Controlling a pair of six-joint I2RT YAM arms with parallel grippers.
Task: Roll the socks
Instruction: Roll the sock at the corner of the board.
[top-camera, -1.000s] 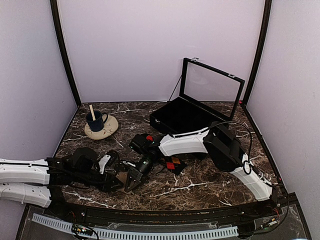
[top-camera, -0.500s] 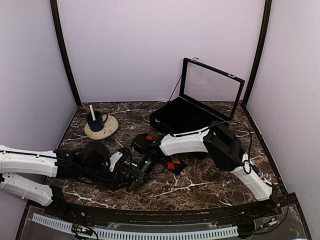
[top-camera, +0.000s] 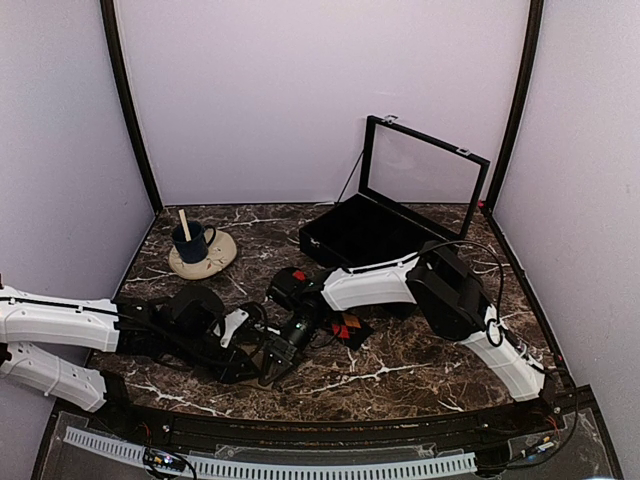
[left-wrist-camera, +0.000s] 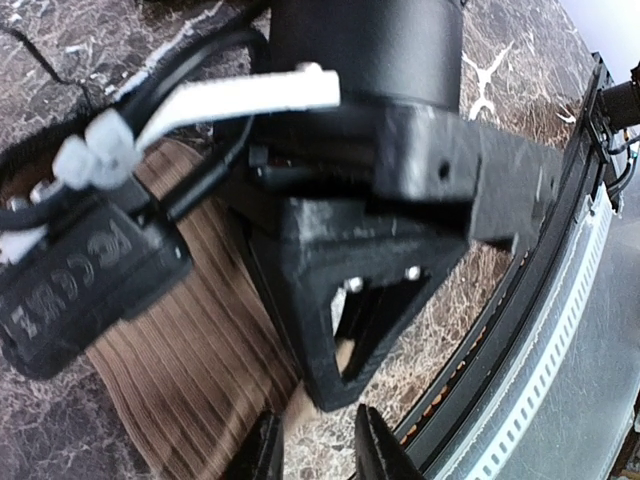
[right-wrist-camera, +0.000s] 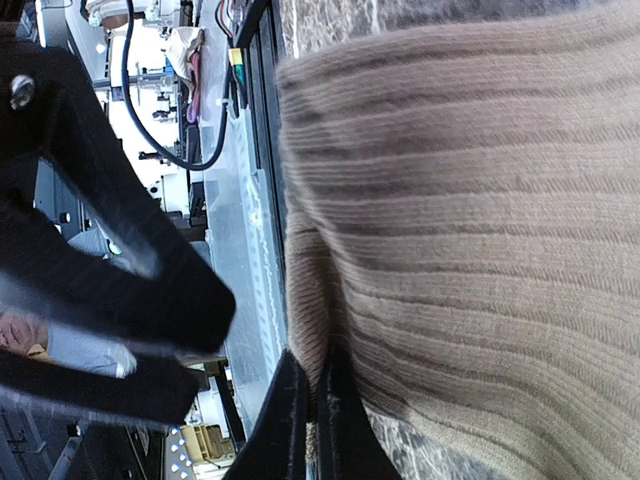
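Tan sock (left-wrist-camera: 190, 370) partly hidden beneath right tool (right-wrist-camera: 314, 400).

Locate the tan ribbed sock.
Left wrist view: the tan sock lies on the marble table near its front edge, with the right gripper pinching its edge.

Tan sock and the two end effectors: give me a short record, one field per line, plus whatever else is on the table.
tan sock: ribbed, spread on the marble table near its front edge, no roll visible
right end effector: shut on the tan sock's edge
left end effector: fingers apart, over the sock's edge
argyle sock: black with red and orange, just behind the end effectors, partly hidden
other items: blue mug on a cream saucer, back left; open black case, back right
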